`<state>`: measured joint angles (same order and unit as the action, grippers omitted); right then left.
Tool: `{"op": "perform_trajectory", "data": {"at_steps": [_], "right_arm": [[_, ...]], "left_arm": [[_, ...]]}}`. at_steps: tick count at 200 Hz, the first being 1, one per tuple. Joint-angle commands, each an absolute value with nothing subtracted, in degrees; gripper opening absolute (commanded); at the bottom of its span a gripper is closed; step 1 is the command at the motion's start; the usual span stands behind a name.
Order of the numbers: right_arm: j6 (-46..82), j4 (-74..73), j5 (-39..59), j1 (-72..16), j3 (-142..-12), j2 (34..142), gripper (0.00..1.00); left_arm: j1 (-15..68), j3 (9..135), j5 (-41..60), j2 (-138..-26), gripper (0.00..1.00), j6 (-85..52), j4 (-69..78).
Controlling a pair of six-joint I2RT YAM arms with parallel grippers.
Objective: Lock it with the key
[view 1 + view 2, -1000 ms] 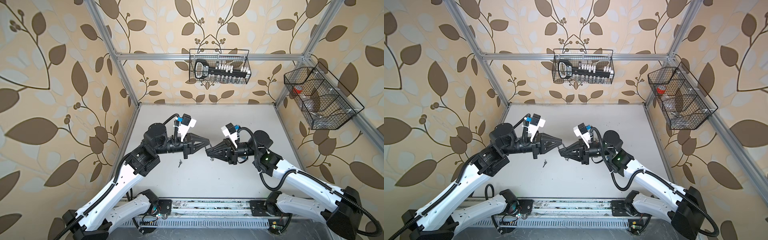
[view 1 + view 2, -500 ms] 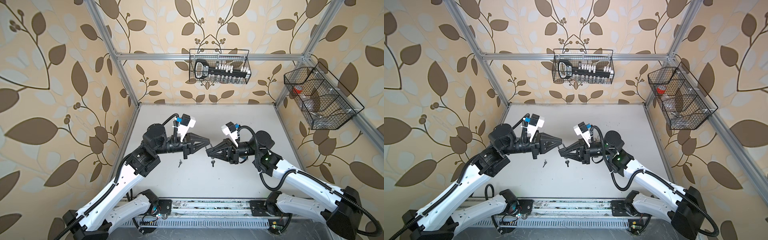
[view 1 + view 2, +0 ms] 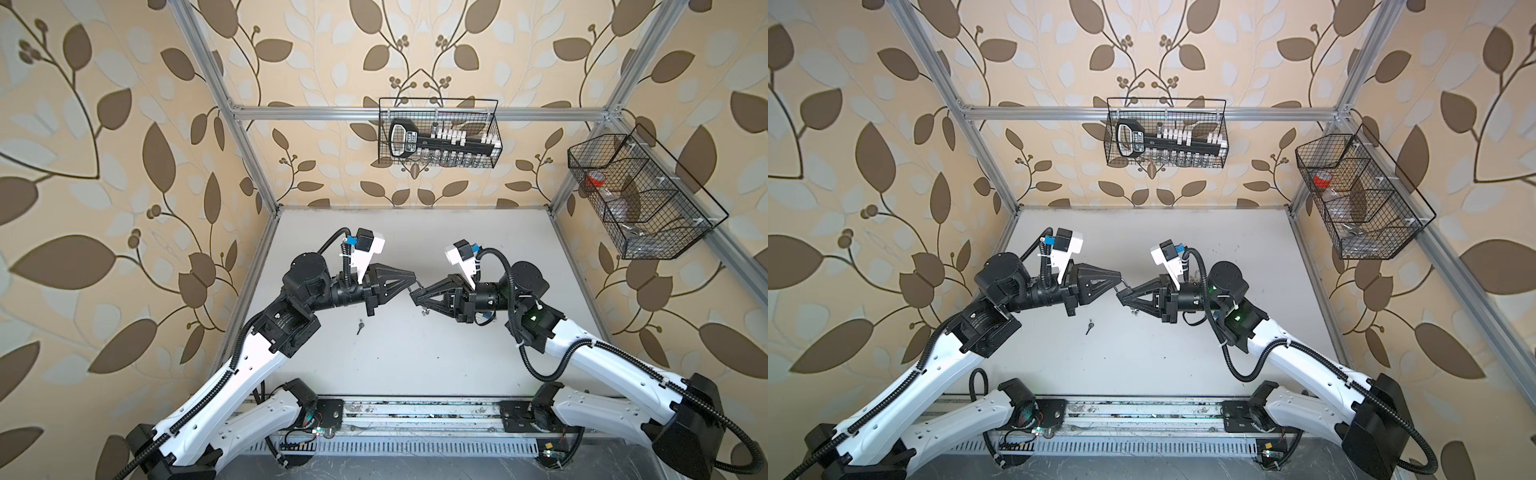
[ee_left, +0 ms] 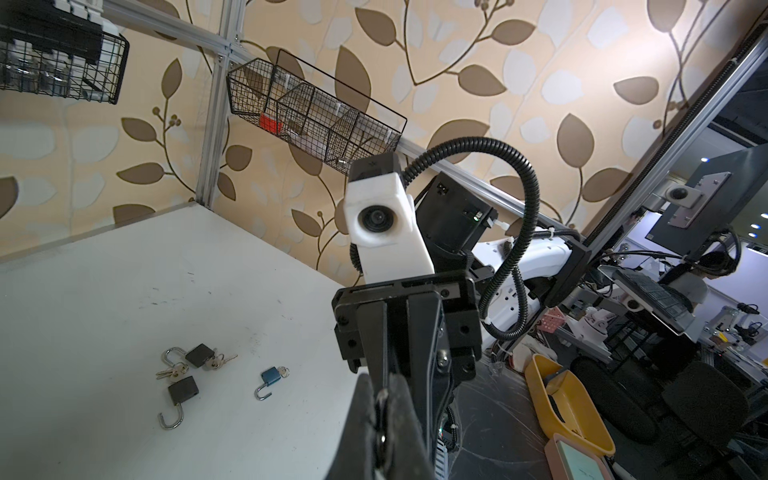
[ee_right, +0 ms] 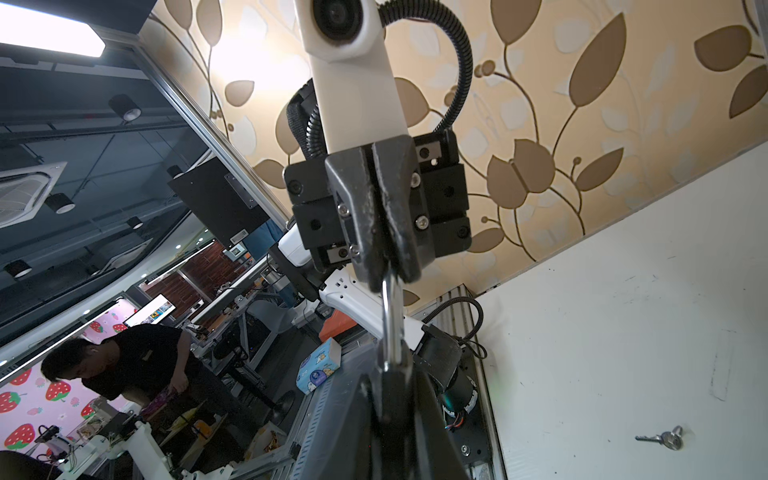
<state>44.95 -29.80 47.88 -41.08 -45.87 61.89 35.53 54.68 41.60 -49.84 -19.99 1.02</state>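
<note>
- The left gripper (image 3: 410, 277) hangs above the middle of the table (image 3: 415, 357). Its jaws are pressed fully together on the free end of the padlock (image 5: 392, 316).
- The right gripper (image 3: 414, 296) meets it tip to tip over the same part of the table, with its jaws almost closed. The shackle (image 3: 417, 286) runs in between its fingertips (image 5: 376, 386), which hide the lock's body.
- The shackle is a bare silver bar that bridges the two tips, well clear of the table.
- A small bit (image 3: 424, 310) dangles under the right gripper's tip. It is too small to tell what it is.
- A key (image 3: 360, 326) lies flat on the table, left of the middle. It is apart from both grippers.
- In the left wrist view, two black spares (image 4: 199, 355) lie close together on the table with their shackles open and keys beside them. A blue spare (image 4: 271, 375) lies near them, also open.
- A back basket (image 3: 438, 133) hangs on the wall behind the table.
- A side basket (image 3: 640, 195) hangs on the wall at the table's right.
</note>
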Motion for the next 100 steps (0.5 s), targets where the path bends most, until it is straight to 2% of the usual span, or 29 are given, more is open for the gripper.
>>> {"op": "perform_trajectory", "data": {"at_steps": [1,63,100], "right_arm": [[46.2,-42.51,39.03,-39.95,-48.21,60.1,0.0],[47.85,-44.56,36.46,-39.92,-47.78,60.01,0.0],[38.25,-36.25,33.2,-39.99,-48.41,58.46,0.0]], "left_arm": [[36.76,51.08,48.14,-50.38,0.0,-20.45,-8.23],[37.26,49.23,49.56,-49.9,0.0,-22.91,-6.04],[37.68,48.86,49.66,-50.22,0.0,-24.24,-5.27]]}}
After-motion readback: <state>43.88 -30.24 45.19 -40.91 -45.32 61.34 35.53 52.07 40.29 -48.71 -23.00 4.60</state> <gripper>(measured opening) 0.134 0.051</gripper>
